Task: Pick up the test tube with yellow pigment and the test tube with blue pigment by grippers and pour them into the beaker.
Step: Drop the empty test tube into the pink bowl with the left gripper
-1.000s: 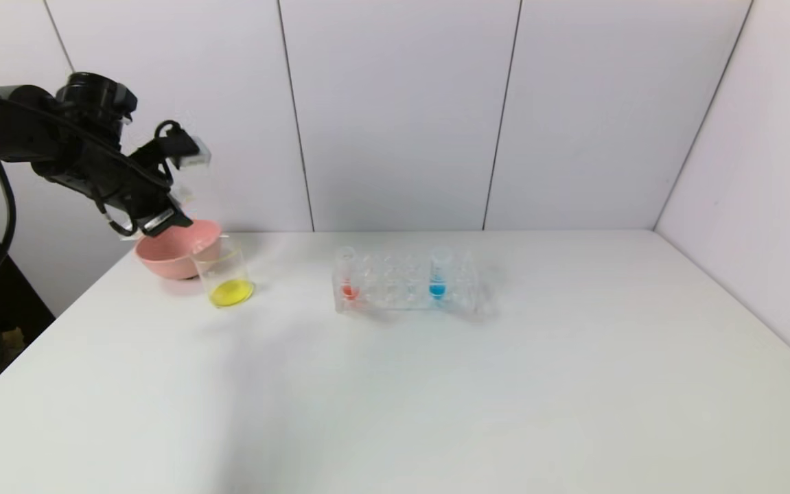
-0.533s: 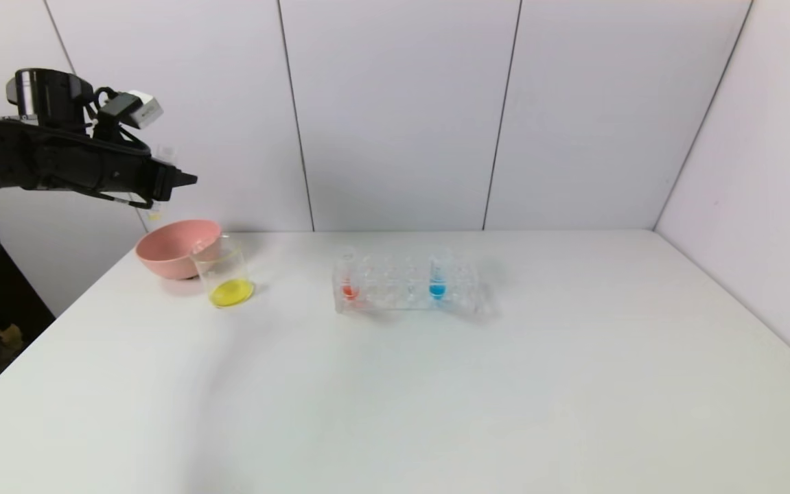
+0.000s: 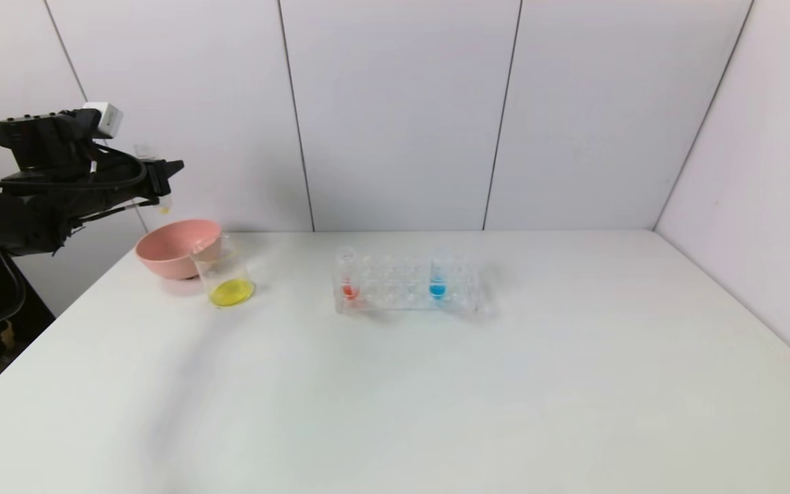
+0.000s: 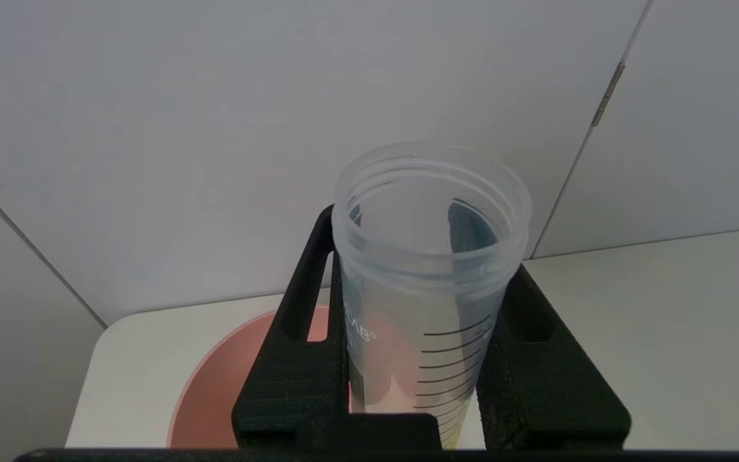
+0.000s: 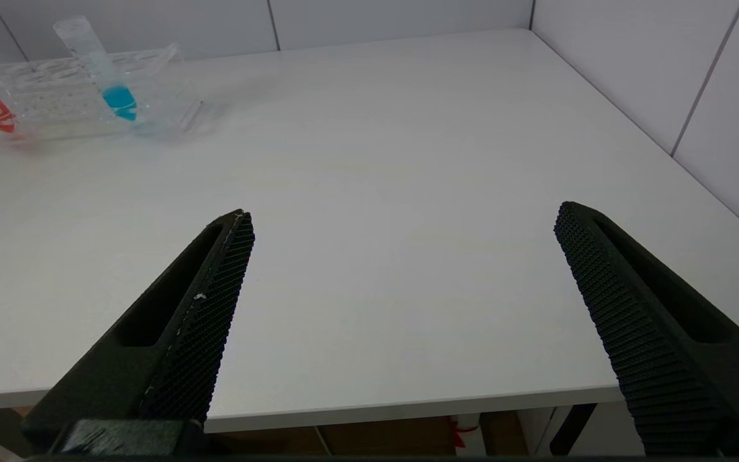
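The table (image 3: 436,384) is smooth, matt white. The rack (image 3: 405,285) and beaker (image 3: 224,274) look clear and glossy, the test tube with yellow pigment (image 4: 430,256) translucent ribbed plastic. The pink bowl (image 3: 176,248) looks smooth plastic. The right gripper (image 5: 401,308) has finely ridged matt black fingers (image 5: 215,301).

Three test tubes: a nearly drained yellow one (image 3: 158,184) (image 4: 429,282), one blue (image 3: 438,273) (image 5: 103,70), one red (image 3: 348,274). One beaker (image 3: 225,278), one pink bowl (image 3: 173,248), one clear rack (image 3: 405,285), two grippers (image 3: 165,180) (image 5: 401,276).

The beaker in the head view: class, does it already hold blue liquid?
No: the beaker holds only yellow liquid at its bottom, while the test tube with blue pigment stands in the rack with its blue liquid inside.
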### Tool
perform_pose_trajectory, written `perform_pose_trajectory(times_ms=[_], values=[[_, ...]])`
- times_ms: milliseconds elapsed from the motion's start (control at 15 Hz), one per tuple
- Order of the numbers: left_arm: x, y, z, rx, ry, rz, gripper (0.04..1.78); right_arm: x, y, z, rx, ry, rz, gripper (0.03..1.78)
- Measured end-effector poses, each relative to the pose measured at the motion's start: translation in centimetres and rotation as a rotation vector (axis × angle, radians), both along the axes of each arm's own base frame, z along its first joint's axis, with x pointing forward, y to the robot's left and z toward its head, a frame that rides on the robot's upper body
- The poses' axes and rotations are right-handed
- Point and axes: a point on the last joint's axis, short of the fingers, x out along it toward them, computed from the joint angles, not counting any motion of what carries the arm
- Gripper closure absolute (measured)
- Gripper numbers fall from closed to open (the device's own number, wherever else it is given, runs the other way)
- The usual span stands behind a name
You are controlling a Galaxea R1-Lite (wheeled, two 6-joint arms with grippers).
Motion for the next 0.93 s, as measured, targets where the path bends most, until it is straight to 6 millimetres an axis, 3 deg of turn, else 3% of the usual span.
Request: perform_pose_trajectory(times_ms=[933], values=[[2.4,2.8,-7.0,-0.038,0.073,0.041,1.25,0.0,0.0,0.0,0.000,0.000,0.000,0.10]])
